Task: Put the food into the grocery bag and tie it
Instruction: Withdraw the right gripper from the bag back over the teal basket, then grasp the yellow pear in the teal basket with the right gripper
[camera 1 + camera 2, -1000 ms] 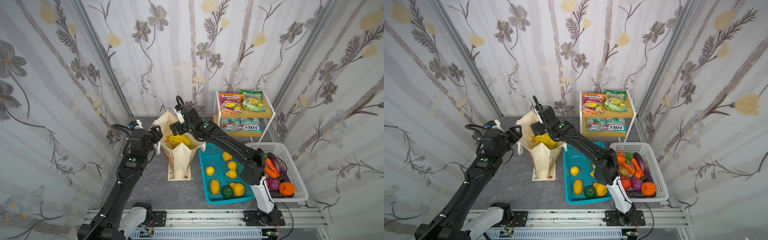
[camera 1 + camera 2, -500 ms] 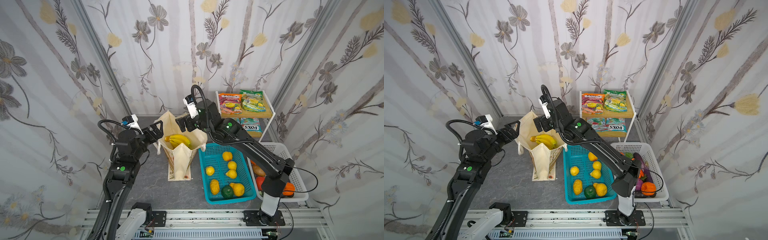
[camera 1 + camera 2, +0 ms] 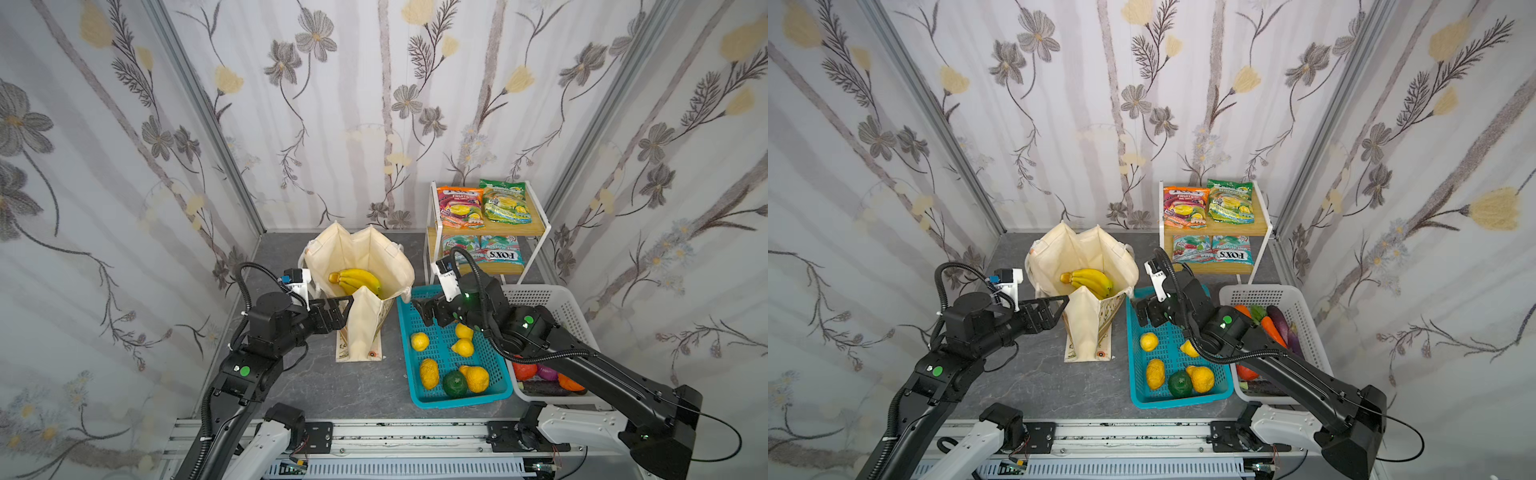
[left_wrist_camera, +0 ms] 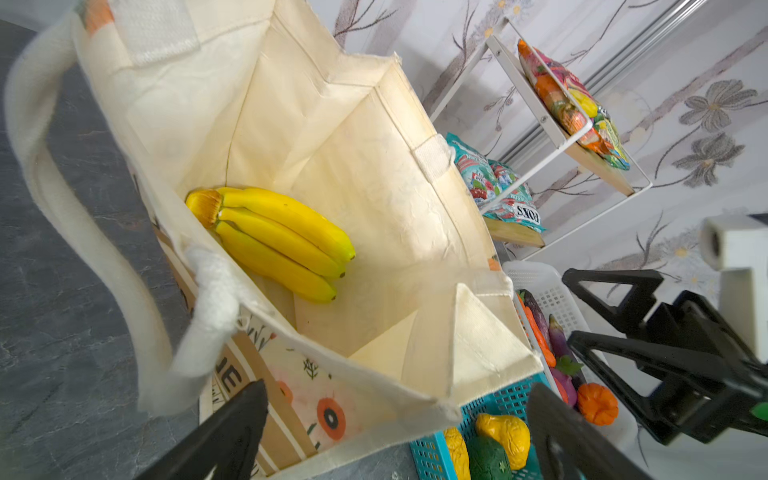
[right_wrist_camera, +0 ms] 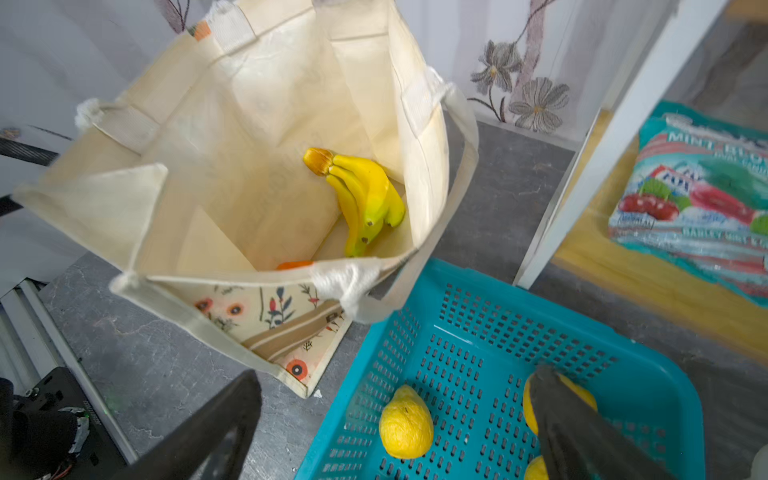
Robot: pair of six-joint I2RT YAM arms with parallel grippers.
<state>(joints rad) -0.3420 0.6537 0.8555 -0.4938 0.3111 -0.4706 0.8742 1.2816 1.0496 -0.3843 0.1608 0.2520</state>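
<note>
Lying on the floor of the grocery bag (image 3: 365,253), the yellow banana bunch (image 3: 358,279) is seen in both top views and in both wrist views (image 4: 278,241). The bag stands upright on the grey table with its mouth wide open, and its white handles hang loose at the sides, not tied. In the right wrist view a small orange fruit (image 5: 294,264) shows only its top edge behind the bag's near rim.

The left gripper (image 3: 343,311) is just beside the front left corner of the bag, with its jaws spread wide and nothing between them; whether a finger touches the cloth cannot be told. The right gripper (image 3: 424,311) hovers over the far end of the blue basket (image 3: 415,399), near the bag's right side, also wide open and empty.

A small yellow lemon (image 3: 419,341) lies in the blue basket among other yellow fruits. The orange-red candy packet (image 3: 459,208) and the green candy packet (image 3: 503,205) lie side by side on the top shelf of the white rack (image 3: 546,232). A white basket (image 3: 582,316) with vegetables stands to the right of the blue one.
</note>
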